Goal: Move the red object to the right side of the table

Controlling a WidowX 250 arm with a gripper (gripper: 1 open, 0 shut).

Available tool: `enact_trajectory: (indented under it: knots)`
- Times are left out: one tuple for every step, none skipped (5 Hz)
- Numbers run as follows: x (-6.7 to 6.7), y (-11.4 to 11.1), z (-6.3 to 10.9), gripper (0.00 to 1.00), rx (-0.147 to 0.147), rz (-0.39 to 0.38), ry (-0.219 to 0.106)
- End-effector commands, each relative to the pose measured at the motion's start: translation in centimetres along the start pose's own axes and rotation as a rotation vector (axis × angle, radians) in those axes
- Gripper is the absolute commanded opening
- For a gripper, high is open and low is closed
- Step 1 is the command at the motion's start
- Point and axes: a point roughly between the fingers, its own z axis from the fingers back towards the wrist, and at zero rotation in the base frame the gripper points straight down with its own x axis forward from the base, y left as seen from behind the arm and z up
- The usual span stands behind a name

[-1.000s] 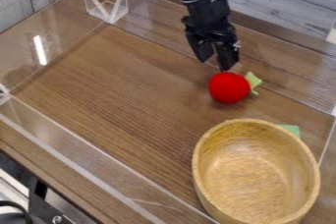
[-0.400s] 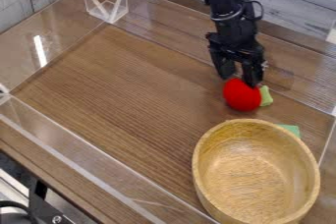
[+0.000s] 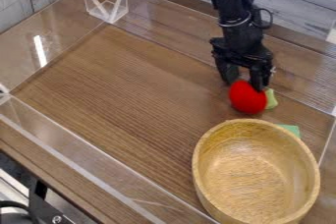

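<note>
Camera view: my gripper (image 3: pixel 243 79), the tool I work with, stands with its jaws spread over the far edge of the red toy; whether they touch it I cannot tell. I judge this placement serves to push the toy to the right. The toy rests on the wood-grain tabletop (image 3: pixel 118 81), just beyond the round wooden bowl (image 3: pixel 256 176). Count: one gripper, one red toy, one bowl.
</note>
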Motion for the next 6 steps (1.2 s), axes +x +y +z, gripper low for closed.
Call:
enact_trajectory:
  knots:
    - [-0.1,-0.8,0.3,1.0,0.023,-0.012,-0.013]
    - [-0.6,-0.7,0.3,1.0,0.04,0.009,-0.007]
    - [-0.4,0.3,0.3,1.0,0.055,0.029,0.0]
    - [-0.3,1.3,0.1,1.0,0.069,0.049,0.006]
    - [-0.6,2.3,0.2,1.0,0.082,0.069,0.012]
    - [-0.8,3.3,0.5,1.0,0.095,0.09,0.017]
